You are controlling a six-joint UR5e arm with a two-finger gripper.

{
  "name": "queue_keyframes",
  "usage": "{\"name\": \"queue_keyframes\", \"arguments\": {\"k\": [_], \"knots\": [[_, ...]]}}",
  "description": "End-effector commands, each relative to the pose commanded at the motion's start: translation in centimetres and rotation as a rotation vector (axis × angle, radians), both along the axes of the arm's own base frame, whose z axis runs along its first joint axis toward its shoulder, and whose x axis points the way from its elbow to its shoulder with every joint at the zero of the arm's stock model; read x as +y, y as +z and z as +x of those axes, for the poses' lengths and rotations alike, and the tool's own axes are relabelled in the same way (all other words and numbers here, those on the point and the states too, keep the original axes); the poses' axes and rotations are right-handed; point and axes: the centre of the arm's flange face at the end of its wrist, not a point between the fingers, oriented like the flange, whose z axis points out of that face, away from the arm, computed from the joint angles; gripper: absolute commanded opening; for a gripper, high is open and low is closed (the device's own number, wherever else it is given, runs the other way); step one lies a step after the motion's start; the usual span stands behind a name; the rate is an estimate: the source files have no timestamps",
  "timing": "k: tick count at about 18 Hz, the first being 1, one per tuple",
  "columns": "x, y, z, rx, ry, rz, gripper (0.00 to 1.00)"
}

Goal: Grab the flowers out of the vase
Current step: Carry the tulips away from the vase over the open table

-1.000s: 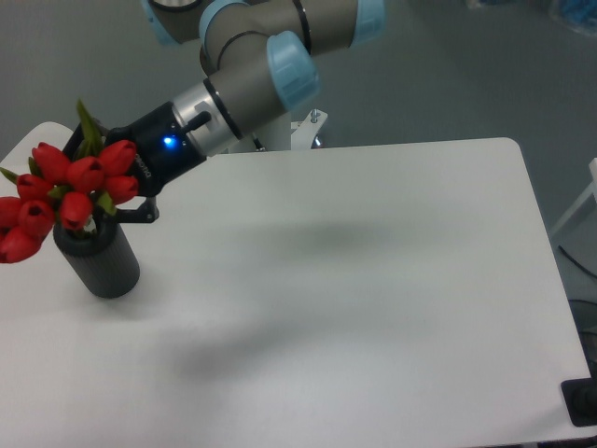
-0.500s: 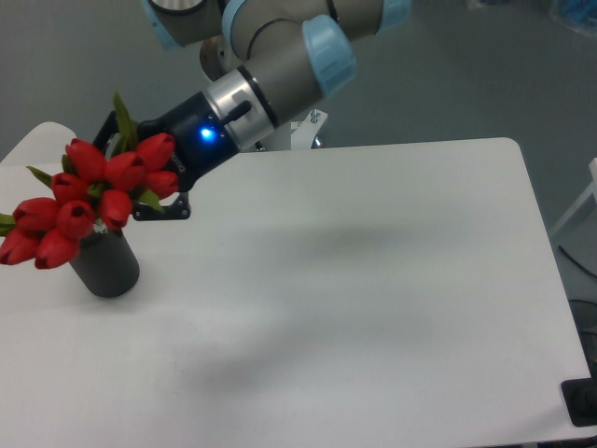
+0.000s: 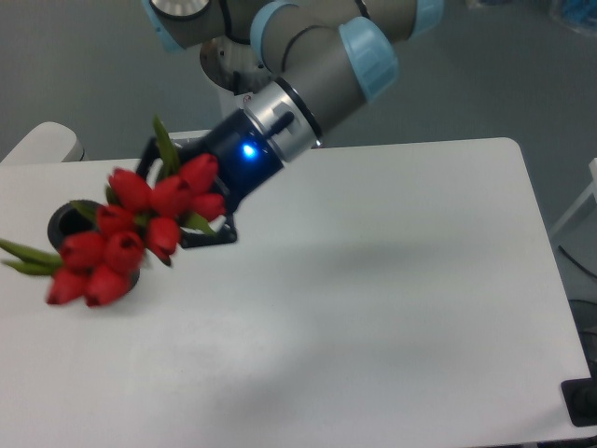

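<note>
The table point(image 3: 392, 308) under me is white and matte, with rounded corners, and the floor behind it is plain grey. A dark fitting sits at the near right corner of the table.

The flowers point(image 3: 131, 238) are a bunch of red tulip buds with green leaves; one leaf sticks up near my wrist and others trail off to the left. The bunch is tilted and hangs over the left part of the table, its lower buds in front of the vase point(image 3: 67, 220), of which only the black round mouth shows behind them.

My arm comes down from the top of the view, slanting left, a blue light glowing on the wrist. My gripper point(image 3: 191, 219) is clamped on the flowers, its fingers mostly hidden by the buds.
</note>
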Motion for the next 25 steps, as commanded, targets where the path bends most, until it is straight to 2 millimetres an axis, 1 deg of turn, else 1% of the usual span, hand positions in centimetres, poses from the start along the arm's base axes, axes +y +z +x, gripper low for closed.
{"name": "queue_keyframes", "arguments": {"k": [2,4,6,7,10,11,14,16,18,20,23,25], "knots": [[-0.3,-2.1,-1.9,0.076,-0.007,-0.032,0.04],[-1.1,-4.2,-3.5,0.184,-0.028,-0.078,0.04],[-1.9,-5.6,-5.2,0.294,-0.041,-0.149,0.04],[-2.3,-6.7,-6.1,0.328,-0.042,-0.192,0.04],[-2.9,-9.3,-7.7,0.440,-0.079,-0.312,0.04],[-3.2,-10.0,-8.2,0.471,-0.086,-0.358,0.05],[-3.2,-13.0,-10.1,0.504,-0.082,-0.486,0.06],[-3.0,-14.1,-11.2,0.515,-0.081,-0.536,0.06],[-2.6,-14.1,-12.0,0.492,-0.099,-0.566,0.06],[-2.5,-14.8,-12.9,0.491,-0.161,-0.617,0.06],[-2.6,-16.6,-13.7,0.538,-0.246,-0.724,0.07],[-2.3,-17.9,-14.5,0.550,-0.262,-0.758,0.07]]}}
